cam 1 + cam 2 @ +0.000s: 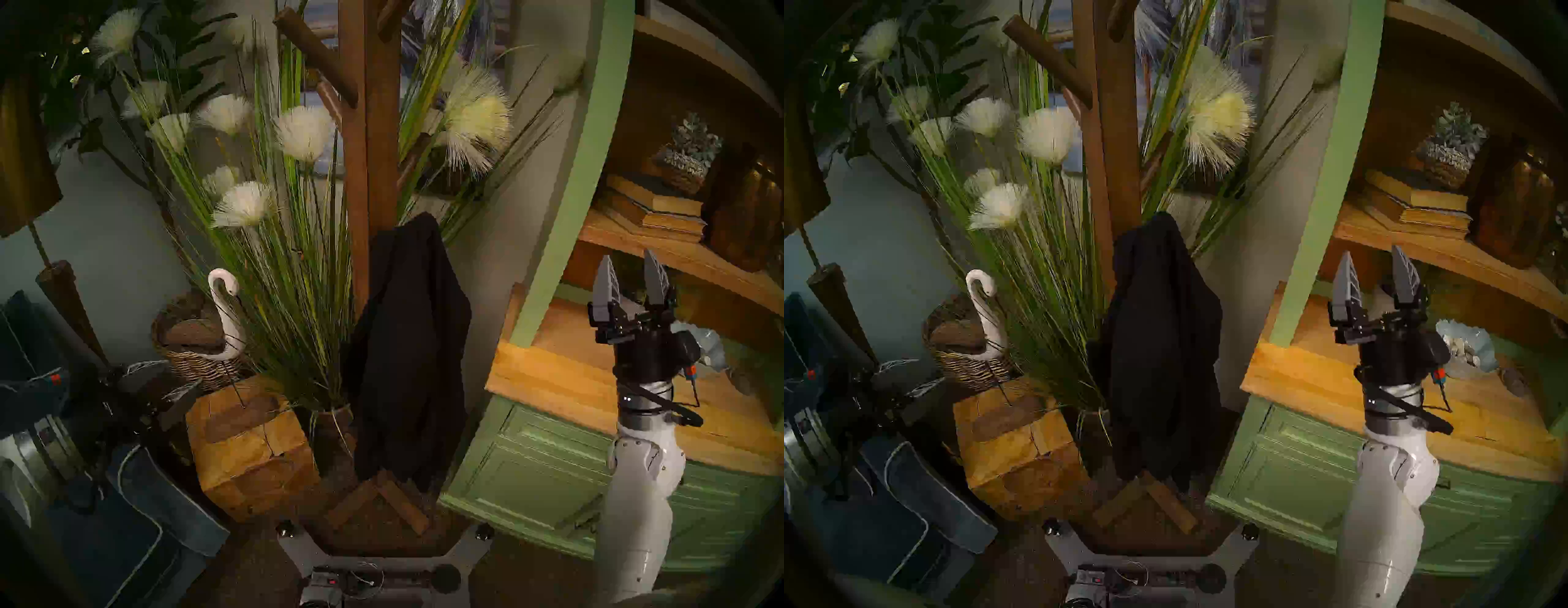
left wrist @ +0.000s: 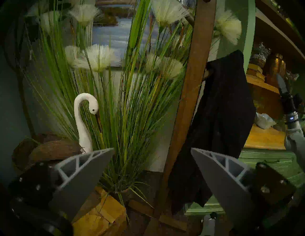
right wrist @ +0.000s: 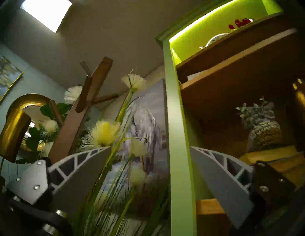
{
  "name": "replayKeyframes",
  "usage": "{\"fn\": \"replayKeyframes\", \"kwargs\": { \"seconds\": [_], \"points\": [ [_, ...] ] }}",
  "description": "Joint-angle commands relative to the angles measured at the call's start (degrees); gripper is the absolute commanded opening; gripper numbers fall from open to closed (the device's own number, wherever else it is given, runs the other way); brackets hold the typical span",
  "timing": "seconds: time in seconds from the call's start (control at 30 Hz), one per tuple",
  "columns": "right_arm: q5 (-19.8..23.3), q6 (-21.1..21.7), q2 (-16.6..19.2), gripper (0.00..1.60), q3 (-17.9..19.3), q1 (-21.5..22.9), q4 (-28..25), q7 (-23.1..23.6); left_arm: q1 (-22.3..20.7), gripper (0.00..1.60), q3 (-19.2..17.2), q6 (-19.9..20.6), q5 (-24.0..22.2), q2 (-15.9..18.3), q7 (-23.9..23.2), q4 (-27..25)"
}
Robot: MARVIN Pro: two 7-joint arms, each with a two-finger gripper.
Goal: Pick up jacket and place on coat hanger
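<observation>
The black jacket (image 1: 407, 348) hangs from a low peg on the brown wooden coat stand (image 1: 369, 127), draped down to the X-shaped foot. It also shows in the right head view (image 1: 1161, 339) and the left wrist view (image 2: 221, 115), right of the stand's post (image 2: 189, 98). My right gripper (image 1: 630, 271) is open and empty, raised in front of the shelves, right of the jacket and apart from it. My left gripper (image 2: 152, 149) is open and empty, low at the left (image 1: 169, 378), pointing at the plant and the stand.
A tall grass plant with white puffs (image 1: 297, 254) stands just left of the stand. A white swan figure (image 1: 225, 314), a wicker basket (image 1: 191, 361) and a wooden block (image 1: 250, 450) are further left. A green cabinet (image 1: 530, 467) stands at the right. A blue cushion (image 1: 140, 530) lies bottom left.
</observation>
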Motion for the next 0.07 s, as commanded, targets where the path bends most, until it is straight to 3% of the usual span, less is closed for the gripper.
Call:
{"fn": "replayKeyframes", "kwargs": {
  "seconds": [0.0, 0.03],
  "points": [
    [4.9, -1.3, -2.3, 1.6, -1.2, -6.6, -2.7, -1.4, -0.3, 1.6, 0.1, -0.1, -0.4, 0.2, -0.3, -0.8],
    [4.9, -1.3, -2.3, 1.6, -1.2, -6.6, -2.7, -1.4, -0.3, 1.6, 0.1, -0.1, -0.4, 0.2, -0.3, -0.8]
  ]
}}
